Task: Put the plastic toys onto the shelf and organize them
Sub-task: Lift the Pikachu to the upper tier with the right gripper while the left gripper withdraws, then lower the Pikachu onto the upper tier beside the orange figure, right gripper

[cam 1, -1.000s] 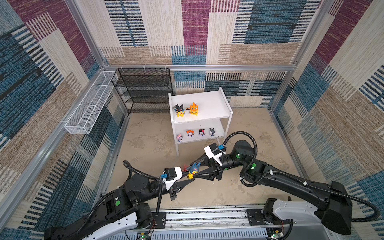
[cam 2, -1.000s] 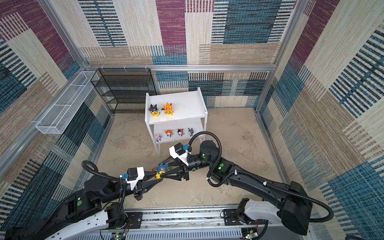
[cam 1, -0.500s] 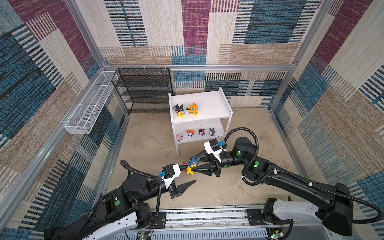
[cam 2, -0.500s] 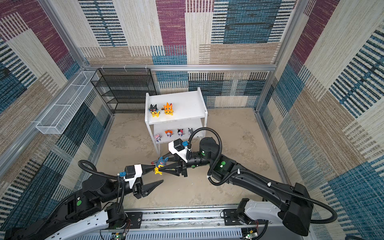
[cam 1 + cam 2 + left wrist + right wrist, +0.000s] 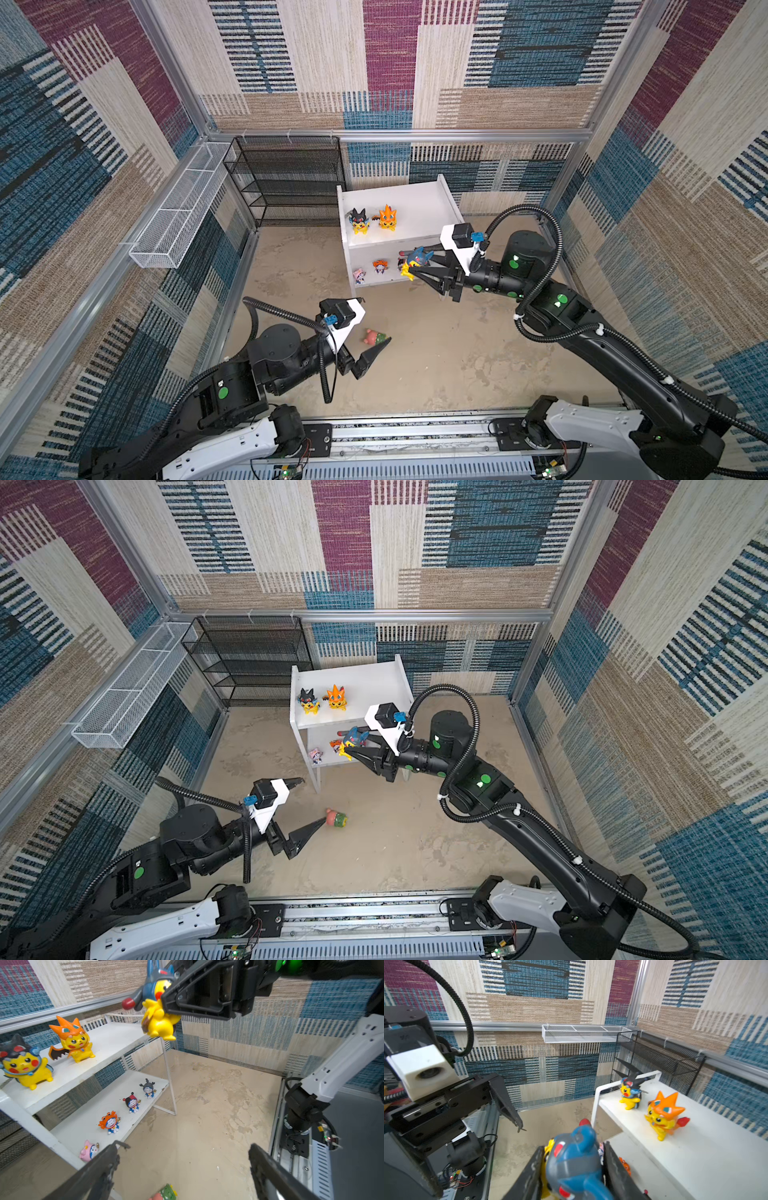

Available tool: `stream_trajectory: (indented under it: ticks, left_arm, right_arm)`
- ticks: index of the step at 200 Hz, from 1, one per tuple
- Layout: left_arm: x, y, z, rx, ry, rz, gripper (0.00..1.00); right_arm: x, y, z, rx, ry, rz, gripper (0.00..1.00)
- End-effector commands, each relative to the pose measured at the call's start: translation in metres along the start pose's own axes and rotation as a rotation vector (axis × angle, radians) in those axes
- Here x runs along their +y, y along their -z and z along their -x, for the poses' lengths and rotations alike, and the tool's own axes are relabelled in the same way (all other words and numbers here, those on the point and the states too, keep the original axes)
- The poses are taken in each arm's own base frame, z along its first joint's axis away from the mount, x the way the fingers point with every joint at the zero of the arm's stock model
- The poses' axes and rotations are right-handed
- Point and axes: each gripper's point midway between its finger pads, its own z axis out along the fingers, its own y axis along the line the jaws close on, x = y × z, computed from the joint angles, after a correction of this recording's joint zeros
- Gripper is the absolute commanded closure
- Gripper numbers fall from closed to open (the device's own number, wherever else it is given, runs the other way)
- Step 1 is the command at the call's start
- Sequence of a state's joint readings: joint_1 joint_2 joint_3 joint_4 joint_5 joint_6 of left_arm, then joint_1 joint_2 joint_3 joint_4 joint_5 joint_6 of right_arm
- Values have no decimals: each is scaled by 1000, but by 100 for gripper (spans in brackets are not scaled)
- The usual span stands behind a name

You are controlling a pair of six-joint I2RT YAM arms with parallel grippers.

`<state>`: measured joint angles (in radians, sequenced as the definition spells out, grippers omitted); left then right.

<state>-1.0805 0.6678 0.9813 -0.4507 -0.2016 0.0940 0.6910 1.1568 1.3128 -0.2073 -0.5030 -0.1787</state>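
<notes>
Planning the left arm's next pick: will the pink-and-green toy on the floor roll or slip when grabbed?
Likely rigid and light: the pink-and-green toy looks like small moulded plastic. It lies on its side, rounded, so a nudge from the open left pincer may roll it. Smooth curved surfaces could slip from a narrow pinch.

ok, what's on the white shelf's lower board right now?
Four tiny figurines in a row: pink, orange, black-red, grey. In both top views the right end effector and its blue-hooded toy hide part of that row.
</notes>
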Motion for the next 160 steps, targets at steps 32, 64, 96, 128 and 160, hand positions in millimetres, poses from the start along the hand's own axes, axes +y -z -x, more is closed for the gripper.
stream_trajectory:
  ticks: [32, 64, 96, 128, 160]
  left_arm:
    - [20, -12, -3, 144, -143, 115, 1]
    - [19, -14, 10, 123, -178, 107, 1]
    - [22, -16, 15, 139, -205, 116, 1]
    - [24, -14, 16, 142, -220, 123, 1]
    - [26, -10, 16, 132, -225, 136, 1]
  right_arm:
    - [-72, -12, -13, 174, 67, -227, 63]
    - [-99, -20, -24, 221, 87, -263, 63]
    - [-116, -32, -30, 269, 120, -272, 63]
    - [-125, -41, -36, 292, 126, -266, 63]
    - [-131, -50, -43, 318, 109, -236, 62]
